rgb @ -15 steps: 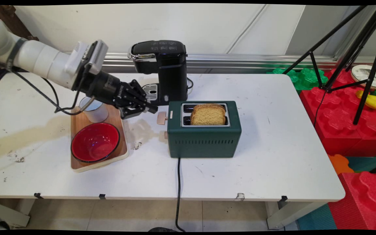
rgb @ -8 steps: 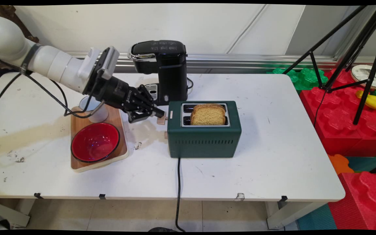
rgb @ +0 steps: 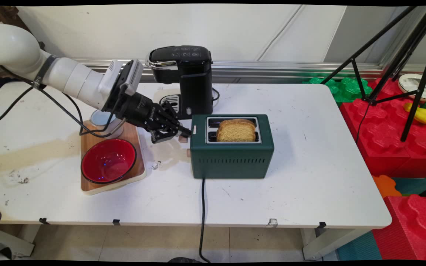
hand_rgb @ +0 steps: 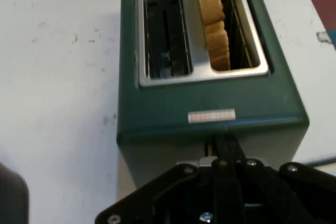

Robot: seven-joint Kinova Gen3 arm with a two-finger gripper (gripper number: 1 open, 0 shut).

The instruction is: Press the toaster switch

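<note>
Two slots open in the top of the green toaster, and the one nearer the camera in the main view holds a slice of brown bread standing well up out of it; the far slot looks empty in the hand view. The toaster stands about mid-worktop, its power cord running off the near edge of the white worktop.

The black gripper reaches in from the left, slanting downward, with its fingers clenched together into one narrow tip and nothing held between them. That tip is at the toaster's left end face, right over the pale wood-coloured lever. From the hand view the closed tip lies on or just above a pale piece that I take for that lever, roughly on the centre line of the toaster body. Whether it truly presses on the lever or only hangs over it I cannot tell. A second small pale knob sits lower on the same face, apart from the gripper.

Just behind the gripper stands a black coffee machine. Left of it a wooden board carries a red bowl and a pale cup, partly hidden by the arm.
</note>
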